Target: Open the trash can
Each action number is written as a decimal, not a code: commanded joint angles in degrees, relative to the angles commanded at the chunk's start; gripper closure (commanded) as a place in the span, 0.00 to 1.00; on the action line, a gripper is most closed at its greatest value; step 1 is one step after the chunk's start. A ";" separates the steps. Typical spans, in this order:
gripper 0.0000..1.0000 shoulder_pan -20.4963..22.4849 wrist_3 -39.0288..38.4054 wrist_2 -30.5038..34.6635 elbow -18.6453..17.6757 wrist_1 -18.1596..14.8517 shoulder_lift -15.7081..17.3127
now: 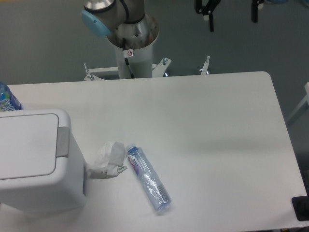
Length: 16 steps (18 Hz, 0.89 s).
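The trash can [41, 191] is a large light grey-white bin standing at the table's left front. Its flat inset lid [26, 145] lies shut, with the small grey push tab [63, 141] on its right edge. My gripper [232, 13] hangs high at the top of the view, far to the right of the can and beyond the table's far edge. Its two dark fingers [210, 17] stand wide apart, open and empty.
A clear plastic bottle [148, 179] lies on the table right of the can, with a crumpled white tissue [107, 160] between them. Another bottle [7, 99] stands behind the can at the left edge. The arm's base [130, 46] is at the far side. A black object [301, 208] sits at the front right corner.
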 joint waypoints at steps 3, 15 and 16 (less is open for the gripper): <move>0.00 -0.09 0.26 -0.09 -0.79 -0.09 0.26; 0.00 -7.55 -0.97 0.70 -4.04 5.97 -3.60; 0.00 -8.25 -1.49 0.79 -4.13 6.76 -4.39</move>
